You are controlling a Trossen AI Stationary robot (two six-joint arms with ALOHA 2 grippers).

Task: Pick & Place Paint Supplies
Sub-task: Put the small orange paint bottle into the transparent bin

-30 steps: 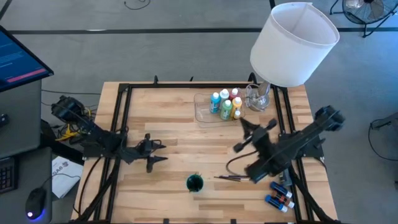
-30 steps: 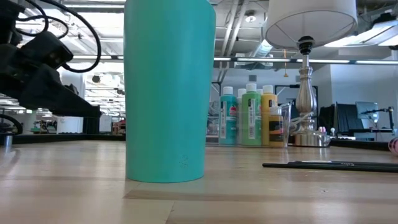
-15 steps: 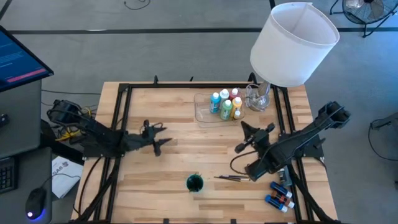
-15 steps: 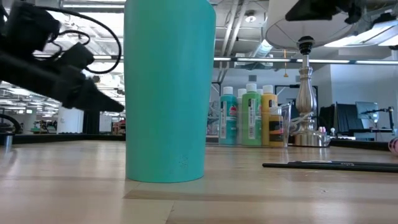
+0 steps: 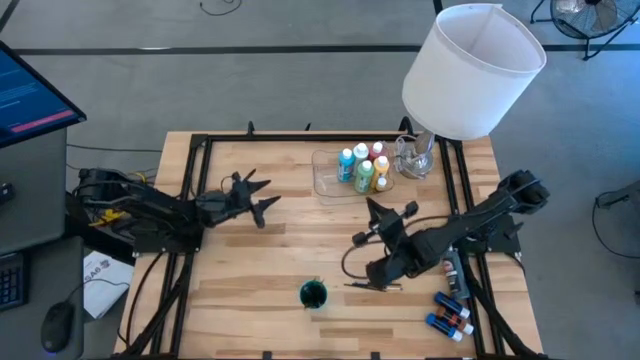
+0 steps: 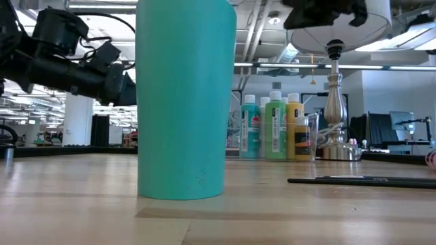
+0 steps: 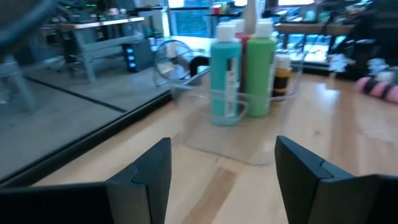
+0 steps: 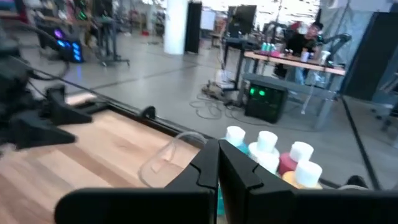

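Several white-capped paint bottles stand upright in a clear tray at the far middle of the table. Thin dark brushes lie flat near the front. My left gripper is open and points level at the tray from its left, with nothing between its fingers. My right gripper is shut and empty. It hovers above the table just in front of the tray and points at the bottles.
A tall teal cup stands at the front middle, left of the brushes. Tiny blue bottles lie at the near right corner. A lamp with a big white shade stands right of the tray.
My left gripper has swung toward the far edge and the right, turning until it faces the tray; it stays open. My right gripper has sunk and shifted toward the table's left, in front of the tray, and stays shut. No object has moved.
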